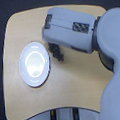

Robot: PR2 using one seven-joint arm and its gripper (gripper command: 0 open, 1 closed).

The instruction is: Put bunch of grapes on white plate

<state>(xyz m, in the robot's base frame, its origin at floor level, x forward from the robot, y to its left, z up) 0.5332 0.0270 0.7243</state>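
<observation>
Bunch of grapes (57,52) lies mostly hidden beneath the arm, just right of the white plate (34,64) in the exterior view. Tool hidden; its state cannot be told. Transfer direction judged: toward the view's left.

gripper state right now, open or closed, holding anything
Tool: cannot be told. The arm hides its tip in the exterior view. Dark grapes show just below the arm, beside the white plate; a grasp cannot be confirmed.

Tabletop layout, exterior view
Sitting on table (24,27): white plate (34,64) toward the exterior view's left; bunch of grapes (57,52) lying just beside it rightward, partly under arm (74,30).
</observation>
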